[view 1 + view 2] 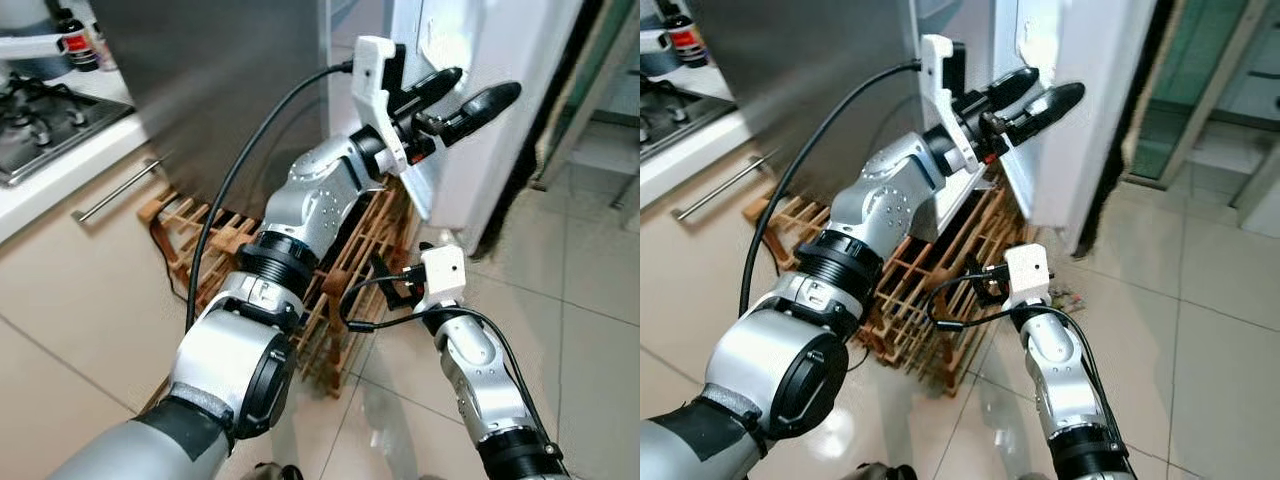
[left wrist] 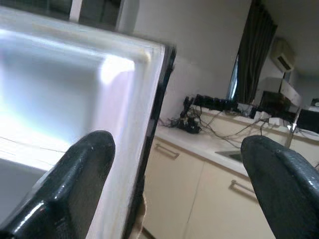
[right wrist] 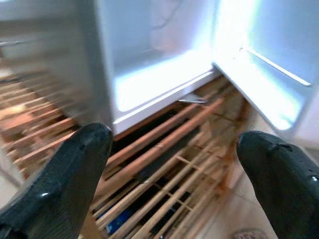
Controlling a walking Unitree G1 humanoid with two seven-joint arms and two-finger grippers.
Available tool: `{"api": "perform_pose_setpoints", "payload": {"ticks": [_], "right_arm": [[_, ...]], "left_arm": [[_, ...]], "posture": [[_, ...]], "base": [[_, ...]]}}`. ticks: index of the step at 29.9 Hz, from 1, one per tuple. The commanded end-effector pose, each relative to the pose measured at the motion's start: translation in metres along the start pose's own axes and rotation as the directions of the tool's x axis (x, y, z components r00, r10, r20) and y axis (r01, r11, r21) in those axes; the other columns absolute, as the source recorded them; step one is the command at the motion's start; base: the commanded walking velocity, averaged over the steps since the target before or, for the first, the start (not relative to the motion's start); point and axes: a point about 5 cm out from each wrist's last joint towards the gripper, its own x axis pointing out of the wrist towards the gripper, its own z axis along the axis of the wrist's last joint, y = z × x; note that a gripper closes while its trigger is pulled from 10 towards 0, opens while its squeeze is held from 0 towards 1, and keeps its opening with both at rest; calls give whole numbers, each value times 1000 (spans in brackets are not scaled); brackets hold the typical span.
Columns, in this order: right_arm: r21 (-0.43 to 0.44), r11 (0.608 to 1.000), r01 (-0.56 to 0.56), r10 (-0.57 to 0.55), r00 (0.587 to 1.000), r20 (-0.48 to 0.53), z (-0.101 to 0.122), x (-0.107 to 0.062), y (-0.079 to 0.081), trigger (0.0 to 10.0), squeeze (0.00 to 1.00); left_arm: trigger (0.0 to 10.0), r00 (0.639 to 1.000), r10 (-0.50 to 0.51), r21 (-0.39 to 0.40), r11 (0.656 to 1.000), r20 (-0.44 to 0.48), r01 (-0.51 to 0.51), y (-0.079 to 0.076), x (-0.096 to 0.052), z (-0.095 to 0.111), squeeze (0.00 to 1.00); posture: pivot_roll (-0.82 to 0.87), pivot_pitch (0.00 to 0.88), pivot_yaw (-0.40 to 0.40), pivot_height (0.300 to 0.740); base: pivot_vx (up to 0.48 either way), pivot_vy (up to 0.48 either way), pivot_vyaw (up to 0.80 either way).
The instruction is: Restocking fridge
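Steel-grey cladding marks the fridge body [image 1: 230, 90] at the left of the head views, past the cream table [image 1: 55, 185] with its gas hob [image 1: 45, 125] and a dark bottle [image 1: 75, 42]. A wooden slatted rack [image 1: 340, 270] lies on the floor against the fridge's foot.

Moving right, the left end effector [image 1: 462, 97] is raised against the inner face of the white fridge door [image 1: 480, 60], which stands open. Its two black fingers [image 2: 70, 184] are spread apart and hold nothing; the left wrist view shows the door's edge lying between them, though whether either finger touches it I cannot tell.

Slightly further left and lower, the right end effector [image 3: 174, 164] hangs above the rack, its fingers also wide apart and empty, looking into the lit fridge compartment [image 3: 159, 74] and the door shelf [image 3: 269, 84].

The step in hand appears to be swinging the door wider (no item to restock is visible yet). To do it well, the left arm should press on the door's edge rather than its shelf mouldings, sweeping along the hinge arc. The right arm should stay clear of the rack's slats, which could snag a finger.
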Motion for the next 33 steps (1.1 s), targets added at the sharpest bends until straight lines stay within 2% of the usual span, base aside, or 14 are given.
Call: {"api": "perform_pose_setpoints", "payload": {"ticks": [1, 3, 6, 8, 10, 13, 14, 15, 18, 19, 24, 29, 31, 33], "right_arm": [[25, 999, 45, -45, 999, 2, 2, 1, -7, 10000, 584], [27, 998, 60, -60, 998, 10, 5, 3, -11, 10000, 580], [26, 997, 69, -69, 998, 13, 6, 5, -14, 10000, 573], [34, 996, 85, -85, 996, 10, 8, 8, -20, 10000, 553], [47, 994, 94, -94, 996, 2, 9, 13, -24, 10000, 529], [56, 995, 86, -85, 996, -3, 11, 18, -24, 10000, 533], [43, 996, 74, -74, 997, 2, 13, 21, -23, 10000, 537], [43, 996, 74, -74, 997, 2, 13, 21, -23, 10000, 537], [52, 997, 63, -63, 998, 1, 15, 24, -21, 10000, 545], [58, 997, 49, -50, 999, 4, 15, 27, -17, 10000, 549], [83, 996, 25, -26, 1000, 8, 16, 33, -8, 10000, 557], [120, 993, 7, -10, 1000, 19, 18, 35, -7, 10000, 561], [129, 991, 23, -25, 1000, 15, 18, 35, -11, 10000, 565], [132, 990, 47, -49, 999, 13, 16, 34, -18, 10000, 565]], "left_arm": [[10000, 993, 113, -8, 994, 27, -113, 21, -30, 5, 0], [10000, 983, 177, 43, 983, 41, -179, 41, -64, 28, 0], [10000, 982, 184, 81, 979, 36, -186, 46, -84, 41, 0], [10000, 981, 192, 196, 964, -41, -180, 54, -123, 57, 0], [10000, 952, 271, 309, 926, -143, -217, 62, -160, 59, 0], [10000, 901, 404, 332, 881, -158, -336, 70, -184, 52, 0], [10000, 830, 547, 346, 804, -111, -483, 78, -194, 43, 0], [10000, 830, 547, 346, 804, -111, -483, 78, -194, 43, 0], [10000, 633, 773, 275, 598, 52, -753, 83, -205, 25, 0], [10000, 544, 838, 277, 515, 34, -811, 74, -207, 0, 0], [10000, 539, 841, 360, 518, -47, -776, 49, -190, -37, 0], [10000, 531, 848, 477, 471, -12, -742, 50, -190, -38, 0], [10000, 473, 881, 472, 411, 14, -780, 58, -200, -34, 0], [10000, 378, 924, 472, 309, 56, -826, 66, -214, -28, 0]], "posture": [[-276, 0, 123, 740], [-273, 0, 116, 740], [-255, 0, 103, 740], [-214, 0, 77, 740], [-190, 0, 56, 740], [-170, 0, 41, 740], [-157, 0, 30, 740], [-157, 0, 30, 740], [-141, 0, 21, 740], [-131, 0, 18, 740], [-115, 0, 7, 740], [-118, 0, -2, 740], [-118, 0, -8, 740], [-109, 0, -15, 740]], "base": [[0, 0, 0], [0, 0, 0], [0, 0, 0], [0, 0, 0], [0, 0, 0], [0, 0, 217], [0, 0, 638], [0, 0, 638], [0, 0, 581], [0, 0, 569], [0, 0, 565], [0, 0, 535], [0, 0, 513], [0, 0, 509]]}}
